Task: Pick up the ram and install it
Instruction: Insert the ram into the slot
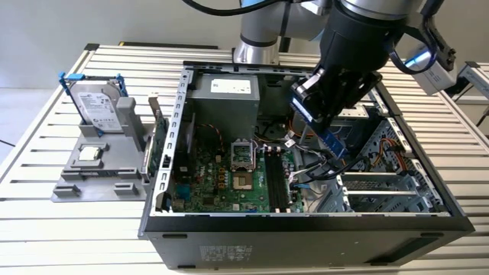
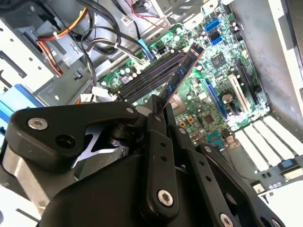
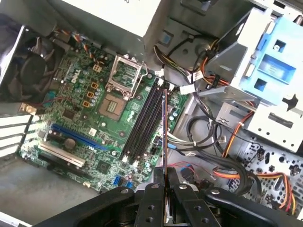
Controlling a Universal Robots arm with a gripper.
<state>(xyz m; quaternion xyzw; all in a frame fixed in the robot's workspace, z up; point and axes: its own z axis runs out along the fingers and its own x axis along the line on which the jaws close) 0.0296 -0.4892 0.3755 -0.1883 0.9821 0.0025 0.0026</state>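
One slatted table is carrying the open computer case, which is lying on its side. That is probably so the motherboard is facing up towards the arm. The tool is reaching down into the case with its fingers closed flat against both faces of the ram, gripping it around its middle. The ram is hanging over the cables beside the motherboard. In the first wrist view it is showing edge-on and running at an angle to the black memory slots, beside the cable bundle. This middle grip seems to be leaving the connector edge free but at an angle to the slots. The ram is not looking seated yet.
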